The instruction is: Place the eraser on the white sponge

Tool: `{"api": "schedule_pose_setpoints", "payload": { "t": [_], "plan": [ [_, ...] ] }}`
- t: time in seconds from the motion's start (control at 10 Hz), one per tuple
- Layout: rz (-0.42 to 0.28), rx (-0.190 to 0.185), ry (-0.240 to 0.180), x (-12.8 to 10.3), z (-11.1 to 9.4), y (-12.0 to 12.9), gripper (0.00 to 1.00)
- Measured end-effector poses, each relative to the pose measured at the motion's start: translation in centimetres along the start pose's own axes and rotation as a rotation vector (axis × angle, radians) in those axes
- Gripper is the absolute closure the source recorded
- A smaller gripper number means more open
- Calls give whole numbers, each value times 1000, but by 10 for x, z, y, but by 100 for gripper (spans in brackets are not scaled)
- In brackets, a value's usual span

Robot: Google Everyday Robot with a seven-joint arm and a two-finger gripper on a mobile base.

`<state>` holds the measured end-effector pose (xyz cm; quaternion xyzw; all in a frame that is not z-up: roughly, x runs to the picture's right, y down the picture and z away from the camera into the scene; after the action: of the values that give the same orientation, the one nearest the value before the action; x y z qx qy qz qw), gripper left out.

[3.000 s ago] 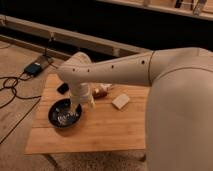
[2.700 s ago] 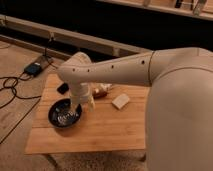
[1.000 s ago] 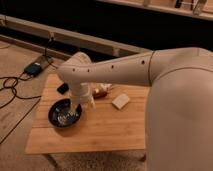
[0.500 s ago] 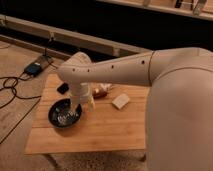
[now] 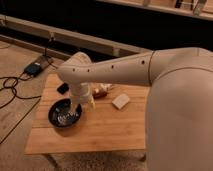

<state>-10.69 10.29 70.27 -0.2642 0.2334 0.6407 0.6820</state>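
The eraser (image 5: 63,88) looks light and stiff (probably grippy), best pinched across its narrow sides; the claw (image 5: 76,107) hangs over the bowl (image 5: 53,115); how wide it gapes I cannot tell.

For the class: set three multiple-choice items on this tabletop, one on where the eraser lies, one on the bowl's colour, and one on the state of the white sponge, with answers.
1. Where is the eraser?
A) on the white sponge
B) on the table, beyond the bowl
C) inside the bowl

2. What colour is the bowl?
A) black
B) white
C) red

3. What is on top of the white sponge?
A) nothing
B) the eraser
C) the gripper

Answers:
1 B, the eraser sits on the wood near the table's far left corner.
2 A, its rim and walls are black.
3 A, nothing lies on it; the gripper hangs at the bowl's right rim.
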Motion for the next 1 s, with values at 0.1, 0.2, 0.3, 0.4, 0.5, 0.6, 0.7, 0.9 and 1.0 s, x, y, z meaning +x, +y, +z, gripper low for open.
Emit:
{"api": "schedule_pose_setpoints", "payload": {
  "t": [0.1, 0.2, 0.3, 0.4, 0.5, 0.6, 0.7, 0.9, 1.0],
  "plan": [
    [6, -5, 2, -3, 0, 1, 35],
    [22, -12, 1, -11, 1, 1, 35],
    [39, -15, -4, -20, 2, 3, 35],
    [48, -19, -10, -27, 3, 7, 35],
    [45, -23, -20, -36, 8, 15, 35],
    [19, -26, -29, -45, 15, 27, 35],
    [-18, -28, -33, -50, 21, 36, 35],
    [-162, -36, -33, -59, 35, 66, 35],
    [-243, -42, -33, -62, 40, 81, 35]
  ]
}}
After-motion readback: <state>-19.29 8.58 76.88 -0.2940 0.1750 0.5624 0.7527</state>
